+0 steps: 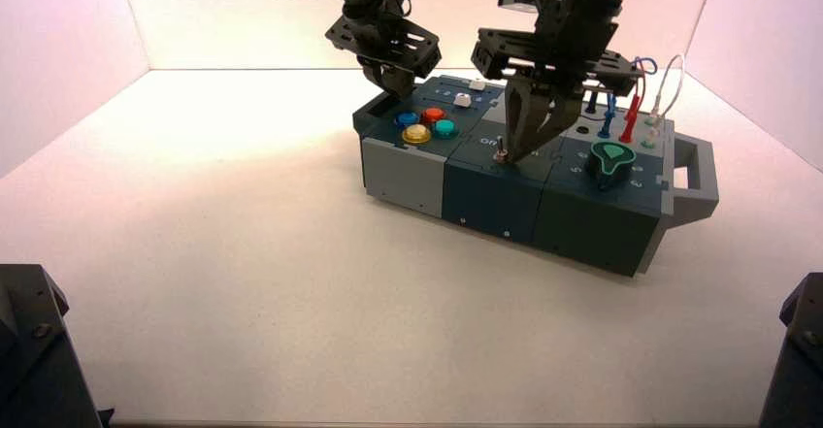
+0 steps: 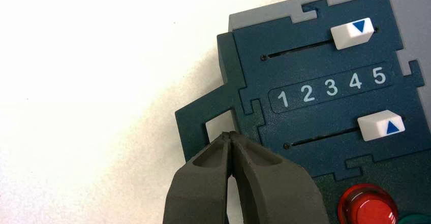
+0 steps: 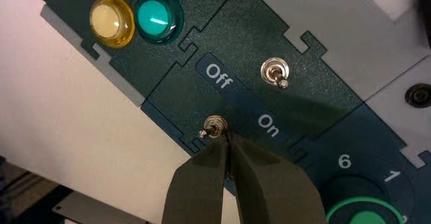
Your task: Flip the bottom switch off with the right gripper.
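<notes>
From the high view, we see the box (image 1: 485, 171) at 1 o'clock on the counter (image 1: 291, 302), turned a little so its right end comes nearer us. Its top holds buttons, sliders, switches, a knob and plugged wires.

Our right claw (image 3: 228, 135) is closed, its tips together, pointing down at the dark switch panel (image 3: 239, 46). The bottom switch (image 3: 215, 125), a small silver lever, sits about 8 o'clock from the box's middle, near the front edge. Our tips are just beside its base; we cannot tell whether they touch. Its lever leans toward the front edge and a little toward the "Off" end. The other switch (image 3: 275, 72), farther from that edge, leans toward "On".

Our left claw (image 2: 229, 134) is closed too, waiting over the dark handle (image 2: 195, 117) at the box's 10 o'clock end. We find two white sliders (image 2: 352, 33) (image 2: 381, 126) around 11 o'clock from the middle, both near the "5" end. At 10 o'clock are four round buttons: blue (image 1: 407, 118), red (image 1: 433, 115), yellow (image 1: 416, 134) and teal (image 1: 444, 128).

The green and black knob (image 1: 610, 161) lies toward 4 o'clock. Blue (image 1: 608, 117), red (image 1: 630, 120) and white wires (image 1: 668, 92) rise toward 2 o'clock, and a grey handle (image 1: 701, 195) closes the right end.
</notes>
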Available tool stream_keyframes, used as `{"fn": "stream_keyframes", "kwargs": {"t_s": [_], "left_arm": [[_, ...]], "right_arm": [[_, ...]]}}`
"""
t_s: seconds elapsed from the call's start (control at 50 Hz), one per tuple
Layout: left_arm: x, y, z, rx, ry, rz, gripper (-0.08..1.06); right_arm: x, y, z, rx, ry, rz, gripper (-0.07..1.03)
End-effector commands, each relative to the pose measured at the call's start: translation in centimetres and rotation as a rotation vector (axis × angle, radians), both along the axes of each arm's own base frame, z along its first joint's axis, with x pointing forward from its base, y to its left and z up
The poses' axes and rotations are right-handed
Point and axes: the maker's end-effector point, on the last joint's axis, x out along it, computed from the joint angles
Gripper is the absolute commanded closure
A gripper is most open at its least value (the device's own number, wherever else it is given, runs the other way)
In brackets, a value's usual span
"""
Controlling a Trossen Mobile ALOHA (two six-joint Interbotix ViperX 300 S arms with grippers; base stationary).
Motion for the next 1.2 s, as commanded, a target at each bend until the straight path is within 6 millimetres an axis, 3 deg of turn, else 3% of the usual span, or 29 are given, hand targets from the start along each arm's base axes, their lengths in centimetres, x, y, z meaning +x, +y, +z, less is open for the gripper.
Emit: {"fn": "stream_keyframes", "kwargs": {"t_s": [0.02,0.2,0.34,0.58,0.9,1.2], "left_arm": [[-1.7,1.2,-3.7,0.061,0.080,-0.023,1.01],[-1.7,1.2,-3.6,0.060,0.075,-0.024,1.01],[-1.6,1.2,-3.0,0.047,0.046,-0.022,1.01],[-1.6,1.3,0.8,0.000,-0.042,-0.017,1.01],[-2.2,1.5,6.1,-0.047,-0.117,-0.020,1.01],[-3.0,1.2,6.2,-0.036,-0.089,-0.037,1.01]], "right_arm": [[3.1,0.9,2.2,0.044,-0.085,-0.026,0.98],[2.5,0.5,2.0,0.038,-0.081,-0.024,0.98],[2.0,0.1,3.4,0.048,-0.119,-0.017,0.98],[1.1,-0.4,5.7,0.067,-0.157,-0.007,0.98],[-1.2,-2.0,5.7,0.039,-0.170,0.026,0.98],[-2.2,-2.7,5.6,0.031,-0.174,0.038,0.98]]}}
